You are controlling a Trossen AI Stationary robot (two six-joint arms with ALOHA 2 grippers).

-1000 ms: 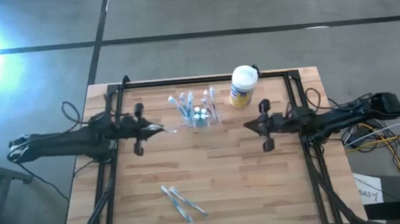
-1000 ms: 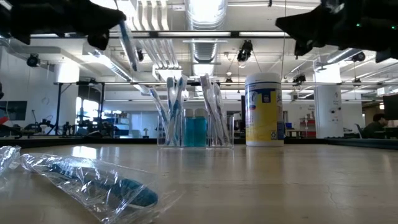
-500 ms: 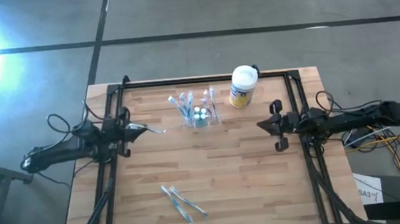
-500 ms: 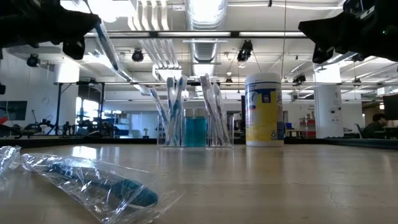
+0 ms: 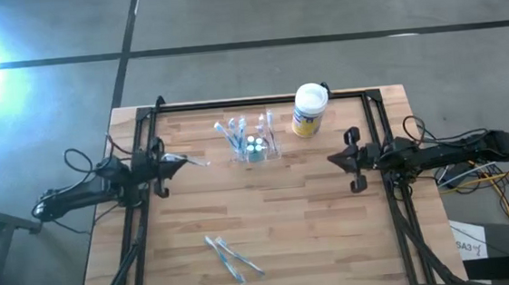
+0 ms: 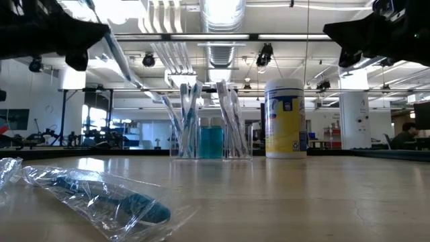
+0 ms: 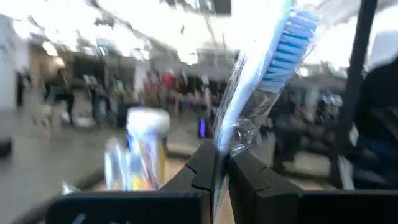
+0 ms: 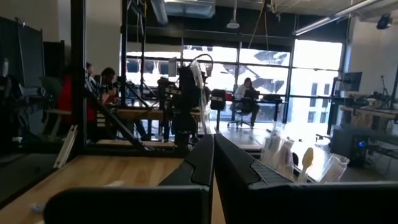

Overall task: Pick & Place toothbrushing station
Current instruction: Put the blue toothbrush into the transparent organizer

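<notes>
The toothbrushing station (image 5: 253,146), a clear holder with several toothbrushes standing in it, stands on the table's far middle (image 6: 210,140). My left gripper (image 5: 176,163) hovers at the table's left edge, left of the station. It is shut on a toothbrush in a clear wrapper (image 5: 195,163), whose blue-bristled head (image 7: 288,43) shows in the left wrist view. My right gripper (image 5: 333,161) hovers near the table's right edge, shut with nothing in it (image 8: 213,149). My left gripper (image 7: 222,163) pinches the wrapped toothbrush's handle (image 7: 227,138) between its two fingers. The fingers come about level from the table's left side. The brush sticks out past the fingertips toward the station, head end free, lifted clear of the table.
A white canister with a yellow-blue label (image 5: 308,109) stands right of the station. Two more wrapped toothbrushes (image 5: 232,258) lie near the table's front edge, close to the low camera (image 6: 101,195). A black frame (image 5: 260,101) runs along the table's far edge and both sides.
My left gripper has drawn back toward the table's left edge and sunk a little, still shut on the wrapped toothbrush, which stays clear of the table. My right gripper has pulled back toward the table's right edge, staying shut.
</notes>
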